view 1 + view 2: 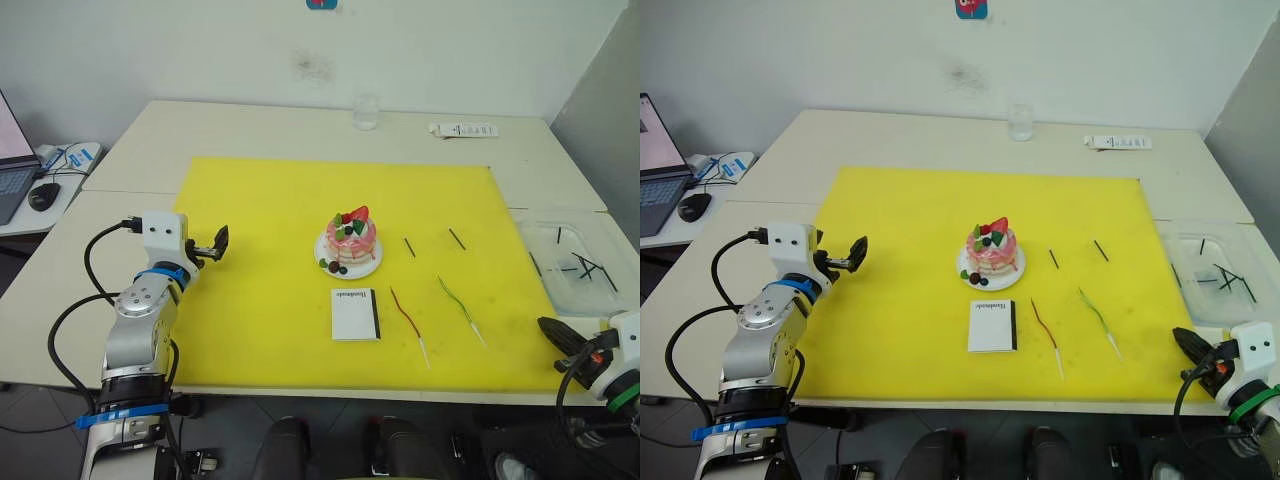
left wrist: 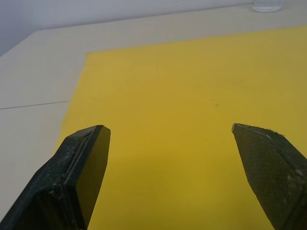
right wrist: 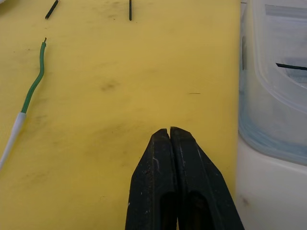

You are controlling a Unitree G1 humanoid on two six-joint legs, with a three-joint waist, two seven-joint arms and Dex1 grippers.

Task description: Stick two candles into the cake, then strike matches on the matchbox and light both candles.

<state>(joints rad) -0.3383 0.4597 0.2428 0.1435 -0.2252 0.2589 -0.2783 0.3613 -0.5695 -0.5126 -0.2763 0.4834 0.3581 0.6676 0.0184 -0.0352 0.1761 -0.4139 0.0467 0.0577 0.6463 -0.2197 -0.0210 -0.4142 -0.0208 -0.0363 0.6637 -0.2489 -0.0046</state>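
Nothing of the task looks done yet. The cake [image 1: 351, 237] carries no candle, no flame is visible, and all of the work is still ahead: 2 candles to plant, then matches to strike and 2 wicks to light.

The cake sits on its white plate [image 1: 368, 270] near the middle of the yellow mat [image 1: 260, 200], which covers much of the bench [image 1: 250, 125]. It is small, round and pink, topped with a red strawberry slice and dark berries. Just in front of it, toward the robot, lies the matchbox [image 1: 355, 314], flat and white with a black edge along its right side and small lettering on top. To the right of the box the red candle [image 1: 407, 320] lies flat on the mat, and further right the green candle [image 1: 459, 307]; both are thin and wavy, each with a pale end pointing toward the robot. They are apart from each other and from the cake. 2 matches, one [image 1: 409, 247] and another [image 1: 457, 239], lie loose on the mat to the right of the cake, short and black. More black sticks rest in a clear tray [image 1: 590, 300] off the mat's right edge.

The left gripper [image 1: 213, 245] hovers over the mat's left side, released, its jaws wide apart and empty. The right gripper [image 3: 170, 133] is clenched on nothing, low at the mat's near right corner beside the tray.
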